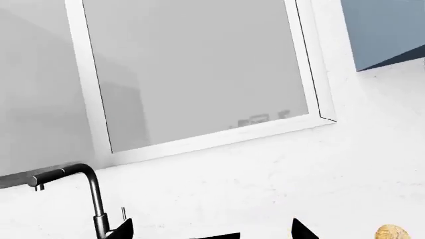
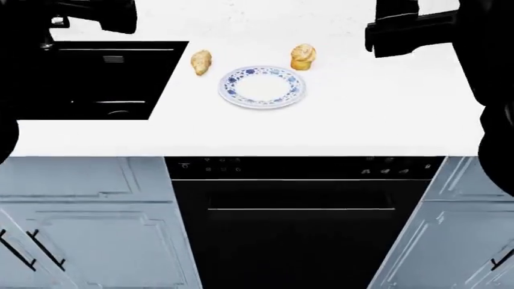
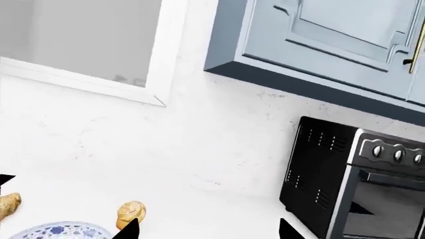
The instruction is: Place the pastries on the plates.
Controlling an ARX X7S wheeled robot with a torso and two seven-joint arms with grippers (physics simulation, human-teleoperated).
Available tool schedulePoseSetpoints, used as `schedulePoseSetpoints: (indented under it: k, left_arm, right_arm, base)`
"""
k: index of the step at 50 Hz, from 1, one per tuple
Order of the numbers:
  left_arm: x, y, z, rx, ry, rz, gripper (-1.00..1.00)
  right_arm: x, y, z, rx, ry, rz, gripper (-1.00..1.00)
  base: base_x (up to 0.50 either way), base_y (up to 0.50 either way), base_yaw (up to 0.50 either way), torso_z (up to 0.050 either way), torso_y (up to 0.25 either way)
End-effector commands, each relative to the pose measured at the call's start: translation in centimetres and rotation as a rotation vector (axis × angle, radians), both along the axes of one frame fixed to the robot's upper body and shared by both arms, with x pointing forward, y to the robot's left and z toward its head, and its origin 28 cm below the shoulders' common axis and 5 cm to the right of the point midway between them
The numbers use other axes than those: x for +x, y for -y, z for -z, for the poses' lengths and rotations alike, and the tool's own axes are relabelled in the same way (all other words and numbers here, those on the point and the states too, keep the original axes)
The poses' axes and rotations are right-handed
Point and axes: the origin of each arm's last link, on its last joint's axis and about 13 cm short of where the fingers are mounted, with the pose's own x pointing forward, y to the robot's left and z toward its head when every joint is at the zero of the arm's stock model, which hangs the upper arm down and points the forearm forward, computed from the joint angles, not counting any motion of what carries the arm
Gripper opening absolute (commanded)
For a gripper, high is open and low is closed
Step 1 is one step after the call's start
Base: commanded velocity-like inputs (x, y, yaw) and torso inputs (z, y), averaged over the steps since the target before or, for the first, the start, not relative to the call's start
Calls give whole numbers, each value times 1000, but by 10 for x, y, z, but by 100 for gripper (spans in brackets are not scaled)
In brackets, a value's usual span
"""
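In the head view a white plate with a blue floral rim (image 2: pixel 263 86) lies on the white counter. The tan ginger root (image 2: pixel 201 61) rests just beyond its left side, and the golden puff (image 2: pixel 303 56) sits behind its right side; neither touches the plate. The right wrist view also shows the puff (image 3: pixel 131 213), the ginger root (image 3: pixel 8 204) and the plate's rim (image 3: pixel 59 231). My right gripper (image 3: pixel 209 230) is open and empty, hovering to the right of the puff. My left gripper (image 1: pixel 212 230) is open and empty above the sink side, with a golden pastry (image 1: pixel 390 232) at the frame's edge.
A black sink (image 2: pixel 112 78) is sunk into the counter at the left, with a dark faucet (image 1: pixel 93 194) under a window (image 1: pixel 192 69). A black toaster oven (image 3: pixel 352 184) stands at the right against the wall. Below the counter's front edge is a built-in oven (image 2: pixel 301 211).
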Motion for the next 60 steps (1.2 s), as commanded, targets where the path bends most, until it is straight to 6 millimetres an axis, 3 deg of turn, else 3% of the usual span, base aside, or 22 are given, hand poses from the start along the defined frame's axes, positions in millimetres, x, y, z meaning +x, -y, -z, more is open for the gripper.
schedulePoseSetpoints:
  k: [1,8,23,60]
  left_arm:
    - [-14,-25,-50,141,-56,-197,100]
    - [-22,-28,-62,167,-130,-177,100]
    - [-24,-24,-57,317,-240,-149,100]
    - [-35,-25,-63,365,-260,-135,100]
  right_arm:
    - [-7,9,-23,-94,-86,7,100]
    - [3,9,-14,-105,-134,-17,100]
    - [1,14,-10,-115,-177,2,100]
    - [6,10,-10,-121,-201,-6,100]
  base:
    - [500,0,0,0,0]
    - [500,0,0,0,0]
    - [500,0,0,0,0]
    - [500,-34,0,0,1]
